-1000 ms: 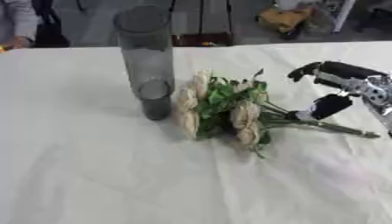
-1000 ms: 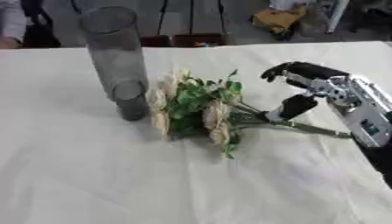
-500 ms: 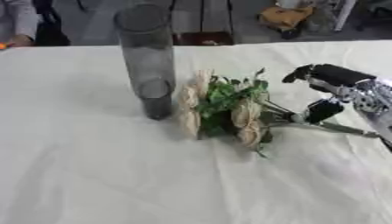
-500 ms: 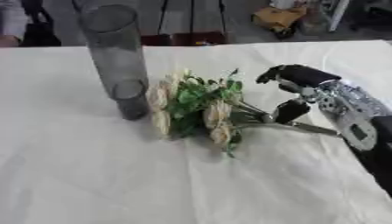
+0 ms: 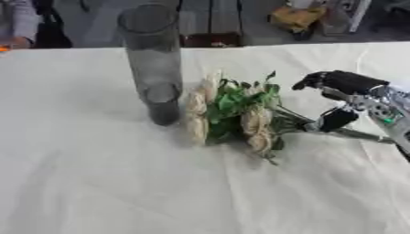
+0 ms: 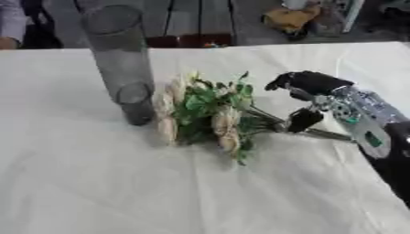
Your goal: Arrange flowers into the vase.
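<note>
A tall grey glass vase (image 5: 155,68) stands upright on the white tablecloth, left of centre. A bunch of cream flowers (image 5: 234,114) with green leaves lies on its side just right of the vase's foot. Its stems (image 5: 358,134) run out to the right. My right hand (image 6: 326,90) comes in from the right and hovers over the stems. Its fingers arch above them with a wide gap, and its thumb (image 5: 333,120) points down at the stems a little to the right of the leaves. It is open. My left hand shows in no view.
The white cloth (image 5: 120,183) covers the whole table, with broad bare cloth in front and to the left. Beyond the far edge are chair legs, a dark floor and a yellow object (image 5: 298,16).
My right hand has shifted a little left and down, and its thumb has lowered onto the stems. The vase and the flowers have stayed in place.
</note>
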`<action>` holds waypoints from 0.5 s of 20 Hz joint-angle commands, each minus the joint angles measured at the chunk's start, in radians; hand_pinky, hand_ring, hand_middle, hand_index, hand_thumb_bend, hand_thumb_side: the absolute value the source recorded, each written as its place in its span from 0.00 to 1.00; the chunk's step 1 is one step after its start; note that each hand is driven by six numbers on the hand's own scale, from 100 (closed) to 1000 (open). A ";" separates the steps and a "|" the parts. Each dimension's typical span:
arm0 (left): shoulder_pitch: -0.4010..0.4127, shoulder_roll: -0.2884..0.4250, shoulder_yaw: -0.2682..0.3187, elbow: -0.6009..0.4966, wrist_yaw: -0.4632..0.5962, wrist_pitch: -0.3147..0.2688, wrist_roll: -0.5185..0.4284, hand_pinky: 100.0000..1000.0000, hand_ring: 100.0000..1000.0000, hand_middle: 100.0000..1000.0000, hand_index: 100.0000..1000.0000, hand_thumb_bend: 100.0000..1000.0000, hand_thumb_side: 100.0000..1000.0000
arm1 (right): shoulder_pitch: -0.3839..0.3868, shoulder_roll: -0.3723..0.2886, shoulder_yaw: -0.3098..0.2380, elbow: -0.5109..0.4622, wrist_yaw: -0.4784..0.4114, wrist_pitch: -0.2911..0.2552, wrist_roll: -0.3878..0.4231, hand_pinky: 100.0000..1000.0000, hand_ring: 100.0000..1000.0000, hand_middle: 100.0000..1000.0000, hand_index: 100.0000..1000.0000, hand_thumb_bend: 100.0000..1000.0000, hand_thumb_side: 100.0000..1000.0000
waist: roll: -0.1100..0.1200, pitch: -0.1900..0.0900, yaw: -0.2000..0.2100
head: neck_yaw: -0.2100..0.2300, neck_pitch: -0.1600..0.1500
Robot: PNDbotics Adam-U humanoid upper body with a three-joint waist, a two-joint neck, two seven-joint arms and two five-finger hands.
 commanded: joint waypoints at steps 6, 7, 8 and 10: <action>-0.011 0.014 0.001 -0.014 0.002 0.003 0.001 0.69 0.88 0.94 0.95 0.00 1.00 | 0.007 -0.060 -0.035 -0.051 -0.055 0.010 -0.002 0.78 0.92 0.79 0.91 0.38 0.39 | -0.001 -0.013 -0.005 | 0.002 -0.008; -0.011 0.014 0.001 -0.014 0.002 0.003 0.001 0.69 0.88 0.94 0.95 0.00 1.00 | 0.011 -0.063 -0.035 -0.057 -0.059 0.013 0.001 0.78 0.92 0.79 0.91 0.38 0.38 | -0.001 -0.013 -0.005 | 0.002 -0.009; -0.011 0.014 0.001 -0.014 0.002 0.003 0.001 0.69 0.88 0.94 0.95 0.00 1.00 | 0.015 -0.065 -0.036 -0.061 -0.063 0.016 0.003 0.78 0.92 0.79 0.91 0.39 0.38 | -0.001 -0.013 -0.006 | 0.002 -0.009; -0.011 0.014 0.001 -0.014 0.002 0.003 0.002 0.69 0.88 0.94 0.95 0.00 1.00 | 0.023 -0.065 -0.037 -0.067 -0.070 0.020 0.008 0.78 0.92 0.79 0.91 0.39 0.38 | -0.001 -0.012 -0.006 | 0.002 -0.011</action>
